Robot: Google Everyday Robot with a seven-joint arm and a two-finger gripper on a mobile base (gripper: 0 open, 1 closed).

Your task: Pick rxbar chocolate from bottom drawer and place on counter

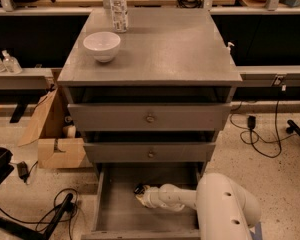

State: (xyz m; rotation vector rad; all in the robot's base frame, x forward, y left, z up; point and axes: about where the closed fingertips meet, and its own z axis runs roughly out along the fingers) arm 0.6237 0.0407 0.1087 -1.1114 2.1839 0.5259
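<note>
One bowl (101, 45); one gripper (140, 190) in drawer (117, 211)

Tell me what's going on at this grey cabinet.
The robot's arm reaches into the open bottom drawer, with the gripper low over the drawer floor near its middle. Something dark sits at the gripper's tip, but it is unclear whether that is the rxbar chocolate. The bar is not yet on the counter, which holds a white bowl and a water bottle. The two upper drawers are partly open.
</note>
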